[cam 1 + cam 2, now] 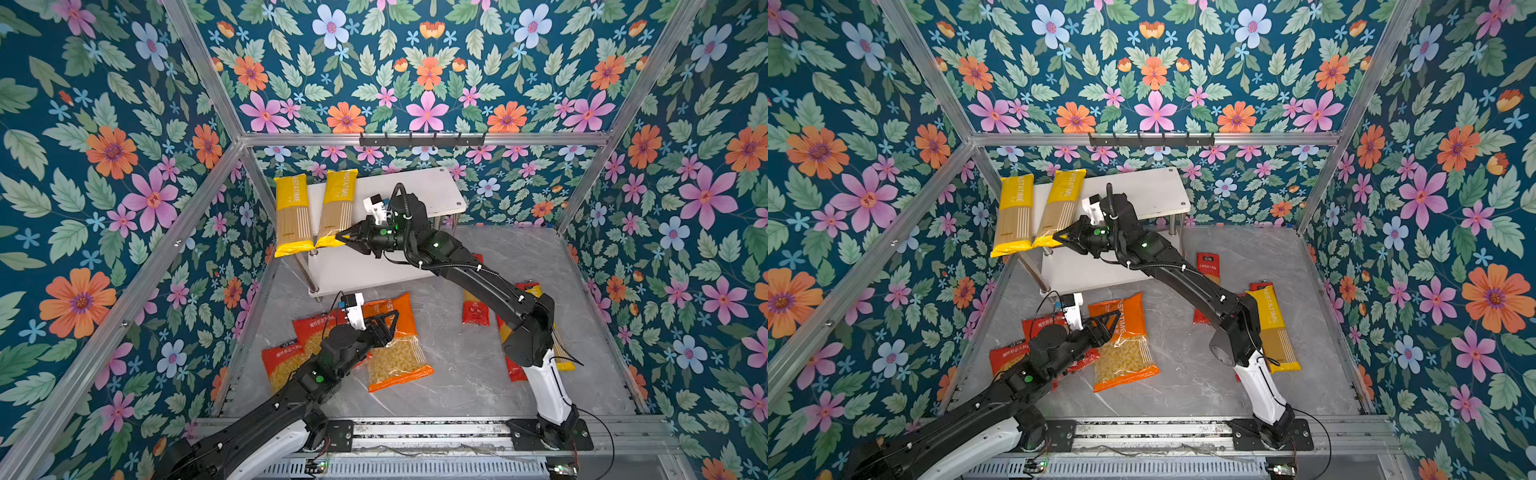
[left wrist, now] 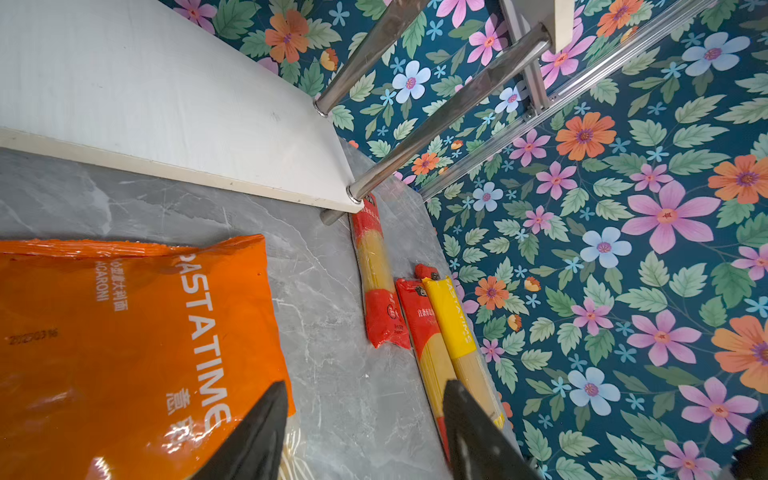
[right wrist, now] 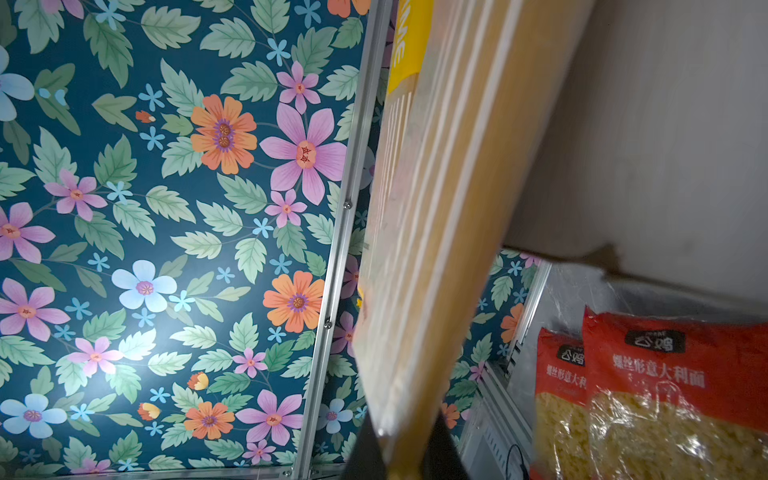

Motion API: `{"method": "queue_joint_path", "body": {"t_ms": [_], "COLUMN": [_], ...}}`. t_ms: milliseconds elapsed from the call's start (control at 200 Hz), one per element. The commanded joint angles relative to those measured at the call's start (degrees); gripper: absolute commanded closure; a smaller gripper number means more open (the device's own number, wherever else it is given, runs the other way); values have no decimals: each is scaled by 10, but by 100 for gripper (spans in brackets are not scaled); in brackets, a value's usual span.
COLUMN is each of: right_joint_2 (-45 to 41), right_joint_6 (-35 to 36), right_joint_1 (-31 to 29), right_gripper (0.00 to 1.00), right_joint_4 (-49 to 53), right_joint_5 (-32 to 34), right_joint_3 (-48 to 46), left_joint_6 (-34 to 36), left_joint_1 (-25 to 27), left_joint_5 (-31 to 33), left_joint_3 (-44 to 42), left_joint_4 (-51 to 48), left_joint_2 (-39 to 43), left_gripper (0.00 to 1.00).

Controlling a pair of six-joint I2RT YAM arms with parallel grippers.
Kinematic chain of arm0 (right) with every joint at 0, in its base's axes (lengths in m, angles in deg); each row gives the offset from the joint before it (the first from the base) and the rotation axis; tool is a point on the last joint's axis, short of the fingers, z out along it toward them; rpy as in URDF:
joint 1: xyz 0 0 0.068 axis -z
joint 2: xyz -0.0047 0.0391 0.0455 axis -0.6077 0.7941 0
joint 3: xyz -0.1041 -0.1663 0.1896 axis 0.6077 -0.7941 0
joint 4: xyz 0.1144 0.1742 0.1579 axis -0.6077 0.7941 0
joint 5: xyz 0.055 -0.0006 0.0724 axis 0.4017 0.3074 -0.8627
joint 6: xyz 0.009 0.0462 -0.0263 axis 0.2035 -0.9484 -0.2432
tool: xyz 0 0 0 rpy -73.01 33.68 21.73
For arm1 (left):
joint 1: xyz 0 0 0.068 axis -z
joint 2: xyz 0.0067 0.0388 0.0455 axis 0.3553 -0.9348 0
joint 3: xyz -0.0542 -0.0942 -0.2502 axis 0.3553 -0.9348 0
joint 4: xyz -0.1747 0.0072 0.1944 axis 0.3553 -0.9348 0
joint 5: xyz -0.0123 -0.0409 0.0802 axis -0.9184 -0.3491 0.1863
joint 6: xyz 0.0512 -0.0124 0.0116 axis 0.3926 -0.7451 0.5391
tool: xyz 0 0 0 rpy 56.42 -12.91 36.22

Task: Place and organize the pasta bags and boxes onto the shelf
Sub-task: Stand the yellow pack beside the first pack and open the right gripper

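The shelf (image 1: 432, 191) stands at the back of the grey floor (image 1: 457, 353). Two yellow spaghetti packs sit side by side over the left end of its top board, their near ends sticking out past the front edge. The right claw (image 1: 338, 239) is pinched tight on the near yellow end of the inner pack (image 1: 334, 208), beside the outer pack (image 1: 293, 212) (whether the held one rests fully on the board is hard to tell). The left claw (image 1: 394, 319) hangs over the orange bag (image 1: 395, 361) with its jaws partly apart and nothing between them. Two short red bags (image 3: 665, 374) lie beside the orange one, and long red packs (image 2: 380, 291) and a third yellow pack (image 1: 1273, 328) lie on the floor to the right.
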Motion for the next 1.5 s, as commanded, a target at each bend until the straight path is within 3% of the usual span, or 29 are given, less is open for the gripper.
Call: {"method": "queue_joint_path", "body": {"t_ms": [0,160,385,610,1085,1210,1275,1345,1495], "right_joint_2": [13,16,31,88,105,94,73,40,-64], "right_joint_6": [9,38,69,38,8,13,29,50,83], "right_joint_1": [-1,7,21,26,27,27,27,28,33], "right_gripper": [94,100,100,100,100,81,63,52,44], "right_joint_4": [11,47,88,78,26,16,15,18,-19], "right_joint_5": [-23,-67,-124,-157,-165,-171,-175,-172,-165], "right_joint_3": [35,50,95,168,165,150,128,87,-69], "left_joint_6": [-1,-1,2,2,4,7,12,21,39], "left_joint_1": [2,3,7,11,18,21,24,30,44], "left_joint_5": [10,12,7,13,16,18,17,15,9], "left_joint_3": [0,0,7,9,19,18,19,18,22], "left_joint_4": [10,12,20,15,17,18,22,33,63], "left_joint_2": [4,1,-17,-17,-34,-36,-39,-45,-68], "left_gripper": [38,37,38,38,38,38,38,38,37]}}
